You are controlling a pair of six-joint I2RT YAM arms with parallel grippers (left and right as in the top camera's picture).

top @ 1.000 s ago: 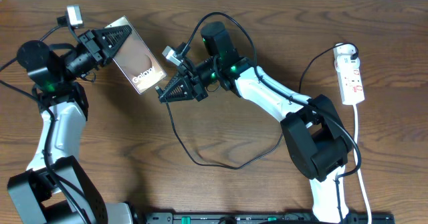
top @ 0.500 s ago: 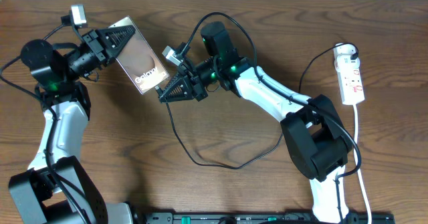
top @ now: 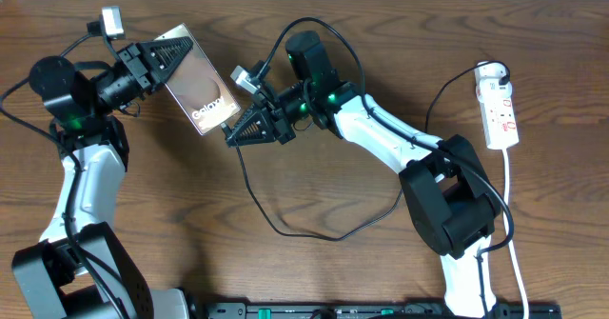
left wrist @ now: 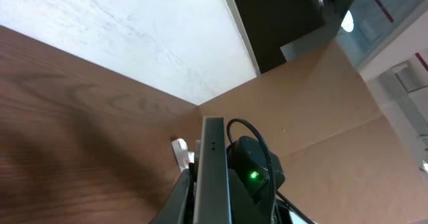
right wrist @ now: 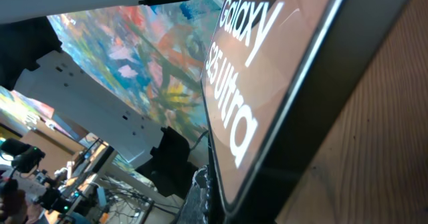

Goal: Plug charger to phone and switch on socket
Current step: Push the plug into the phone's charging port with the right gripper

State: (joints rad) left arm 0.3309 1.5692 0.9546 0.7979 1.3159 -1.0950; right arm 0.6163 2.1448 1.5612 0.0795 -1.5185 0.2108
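Two pincers work close together over the desk (top: 190, 214). The left pincer (top: 171, 50) is clamped on the phone (top: 202, 92), gripping its far end and holding it tilted, with the end printed "Galaxy" turned toward the right arm. Its lower corner hangs well clear of the wood. The right pincer (top: 232, 134) is closed tight, its tip just beside that lettered end. The charger (top: 285, 231) leaves it from below and loops slack across the desk, so I judge the plug tip is pinched there (the tip itself is too small to make out). The socket (top: 500, 114) lies well apart, near the right edge, with no arm near it.

The step in hand looks like the mating of plug and phone, and it does not appear finished. The next move calls for lining the plug tip up with the port in the phone's short edge. The plug then needs pressing straight in along the phone's length while the left arm braces against the push. Only after that would an arm be free to reach for the socket's switch.
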